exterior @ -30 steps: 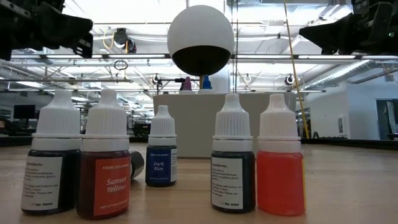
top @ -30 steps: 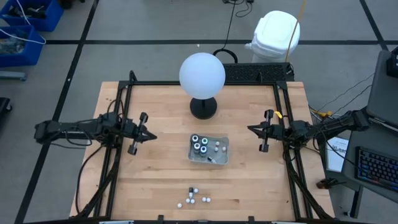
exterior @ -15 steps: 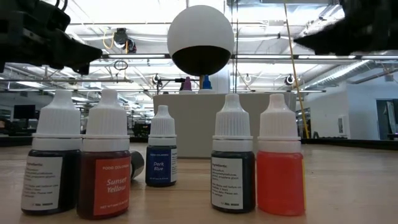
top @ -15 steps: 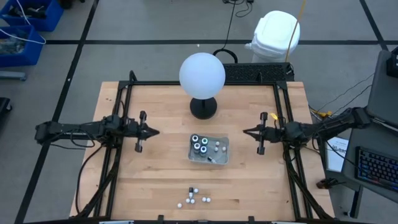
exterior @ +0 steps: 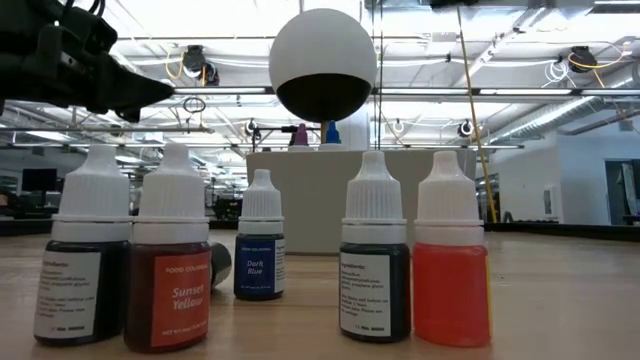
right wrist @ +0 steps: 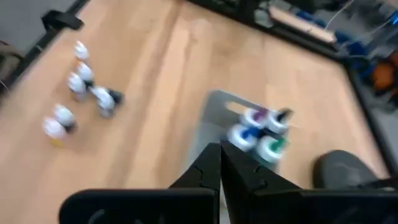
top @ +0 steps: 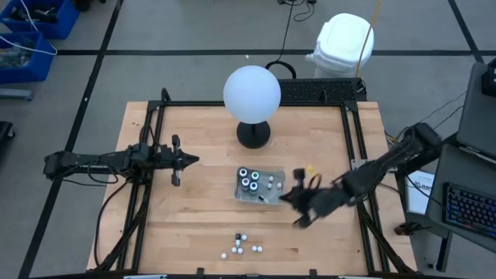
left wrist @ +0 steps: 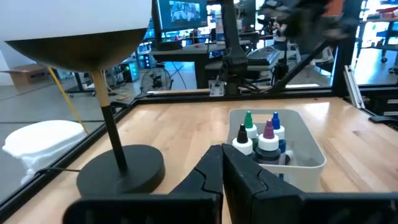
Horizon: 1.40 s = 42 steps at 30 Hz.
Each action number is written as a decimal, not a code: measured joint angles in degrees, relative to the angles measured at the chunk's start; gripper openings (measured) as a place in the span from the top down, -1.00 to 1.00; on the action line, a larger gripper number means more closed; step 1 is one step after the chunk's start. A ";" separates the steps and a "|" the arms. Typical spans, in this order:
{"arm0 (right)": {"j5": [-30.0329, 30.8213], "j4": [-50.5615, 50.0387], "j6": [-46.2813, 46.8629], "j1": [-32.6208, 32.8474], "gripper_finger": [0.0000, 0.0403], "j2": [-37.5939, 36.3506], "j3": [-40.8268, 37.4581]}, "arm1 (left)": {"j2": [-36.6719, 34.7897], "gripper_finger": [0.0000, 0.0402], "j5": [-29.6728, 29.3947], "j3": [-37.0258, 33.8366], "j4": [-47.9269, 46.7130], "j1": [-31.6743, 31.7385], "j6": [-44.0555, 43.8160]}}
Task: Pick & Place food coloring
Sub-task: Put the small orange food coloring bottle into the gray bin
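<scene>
Two arms are mine: my right gripper, fingers pressed together and empty, hangs just beside the clear tray, while my left gripper, equally clenched, waits left of the globe lamp. Several food coloring bottles stand in the tray; seven more sit near the table's front edge. They look light, rigid and easily toppled, so I'd pinch one around its body, below the white cap.
</scene>
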 joint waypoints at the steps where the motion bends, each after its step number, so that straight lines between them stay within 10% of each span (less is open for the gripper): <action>1: -0.02 -2.99 2.20 0.35 1.00 3.48 4.30 | 0.00 0.98 0.00 0.00 0.19 0.00 0.00; 14: -18.39 -22.81 21.68 0.55 1.00 32.19 36.79 | 0.00 0.82 0.07 0.00 -0.92 0.00 -4.67; 22: -24.36 -17.73 23.73 1.32 0.92 36.42 37.09 | 0.02 0.82 0.02 0.02 -0.49 -0.01 -4.50; 42: -18.36 -9.16 28.84 4.16 -0.09 38.65 29.57 | 0.02 0.81 -0.02 0.04 1.68 0.00 -4.38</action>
